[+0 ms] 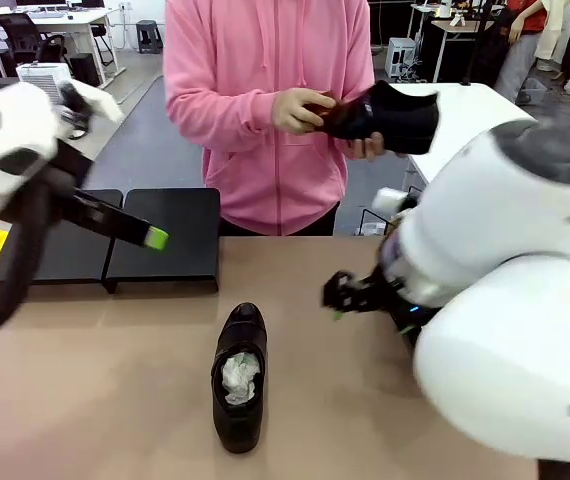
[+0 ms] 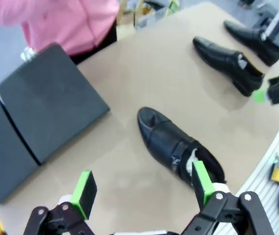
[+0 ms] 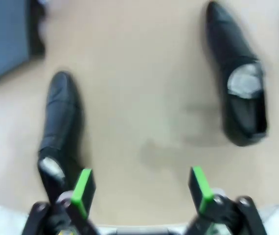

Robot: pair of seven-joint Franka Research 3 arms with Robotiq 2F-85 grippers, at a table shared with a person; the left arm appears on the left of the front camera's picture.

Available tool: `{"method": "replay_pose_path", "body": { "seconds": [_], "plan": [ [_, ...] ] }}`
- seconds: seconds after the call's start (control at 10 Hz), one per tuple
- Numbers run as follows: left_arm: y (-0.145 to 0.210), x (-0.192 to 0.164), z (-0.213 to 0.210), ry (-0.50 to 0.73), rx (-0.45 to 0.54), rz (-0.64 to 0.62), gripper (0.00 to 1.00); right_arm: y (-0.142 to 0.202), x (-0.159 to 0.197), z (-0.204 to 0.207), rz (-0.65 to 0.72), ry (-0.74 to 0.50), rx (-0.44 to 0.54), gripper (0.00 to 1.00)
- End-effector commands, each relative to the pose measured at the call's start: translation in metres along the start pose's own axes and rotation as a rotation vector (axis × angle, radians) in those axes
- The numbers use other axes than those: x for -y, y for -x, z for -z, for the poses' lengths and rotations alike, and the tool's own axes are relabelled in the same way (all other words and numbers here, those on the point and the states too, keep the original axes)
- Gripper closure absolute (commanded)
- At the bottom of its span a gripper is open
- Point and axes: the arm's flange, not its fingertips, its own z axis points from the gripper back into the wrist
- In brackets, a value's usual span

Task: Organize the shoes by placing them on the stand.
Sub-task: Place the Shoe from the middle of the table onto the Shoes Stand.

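Though smooth and tan, tabletop [image 1: 85,400] under a shoe [image 1: 239,380], grey floor [image 1: 150,140] beyond

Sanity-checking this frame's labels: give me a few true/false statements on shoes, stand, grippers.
1. The stand carries no shoes. True.
2. The left gripper grips a shoe. False: it is open, holding nothing.
3. The person holds a black shoe. True.
4. The stuffed shoe sits on the stand. False: it lies on the table, apart from the stand.
5. The right gripper is shut. False: open.
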Motion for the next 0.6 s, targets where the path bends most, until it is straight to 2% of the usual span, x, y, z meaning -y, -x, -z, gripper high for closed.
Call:
{"method": "replay_pose_path", "body": {
  "seconds": [0.0, 0.1, 0.2, 0.3, 0.4, 0.5],
  "plan": [
    [0.005, 0.013, 0.011, -0.067, -0.1, -0.197, 0.0, -0.006, 0.021, -0.009, 0.131, 0.138, 0.01, 0.0],
    [0.006, -0.003, 0.0, -0.229, -0.092, -0.279, 0.0, 0.0, 0.0, 0.0, 0.0, 0.0, 0.0, 0.0],
    [0.004, 0.009, 0.015, -0.028, -0.054, -0.089, 0.0, 0.0, 0.0, 0.0, 0.0, 0.0, 0.0, 0.0],
    [0.004, 0.009, 0.015, -0.028, -0.054, -0.089, 0.0, 0.0, 0.0, 0.0, 0.0, 0.0, 0.0, 0.0],
    [0.008, 0.002, 0.021, -0.12, -0.085, -0.19, 0.0, -0.007, 0.015, -0.01, 0.041, 0.06, 0.017, 0.0],
    [0.011, 0.023, 0.026, -0.141, -0.123, -0.163, 0.0, -0.023, 0.03, -0.015, 0.102, 0.103, 0.021, 0.0]
  ]
}}
